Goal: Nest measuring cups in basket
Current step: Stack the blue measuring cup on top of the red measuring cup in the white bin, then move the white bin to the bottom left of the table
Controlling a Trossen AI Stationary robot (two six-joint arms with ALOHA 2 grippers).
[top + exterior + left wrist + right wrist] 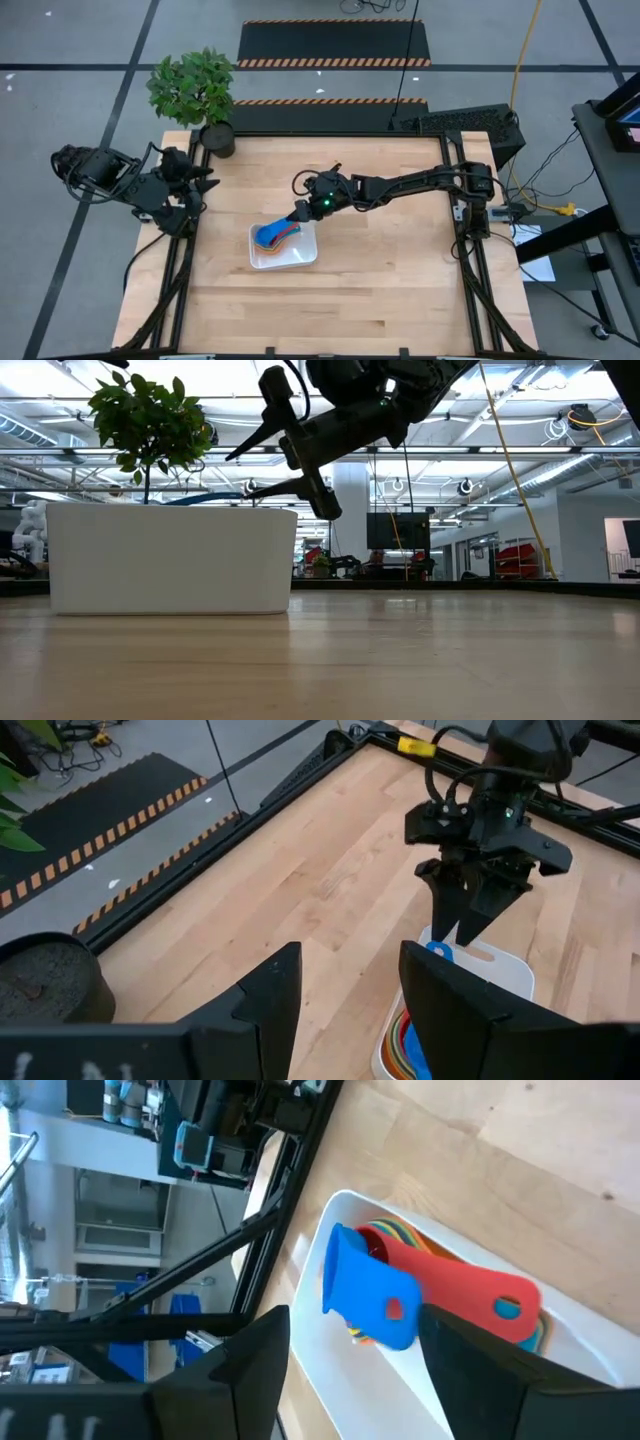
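The white basket [295, 258] rests on the table near its middle, and its side wall [170, 558] fills the left of the low view. In it lie the nested measuring cups [274, 234]. A blue cup's handle [372, 1295] lies uppermost, beside a red handle [470, 1295]. My right gripper [300, 213] hangs open just above the basket's far edge, with its fingers [262, 448] apart over the wall. The blue handle's end is between the fingertips, against one finger. My left gripper [345, 990] waits open at the table's left edge [182, 188], with nothing between its fingers.
A potted plant [205, 95] stands in a dark pot [217, 138] at the table's far left corner, close to the left arm. Bare wood lies near and right of the basket. A black frame [470, 230] runs along the table's edges.
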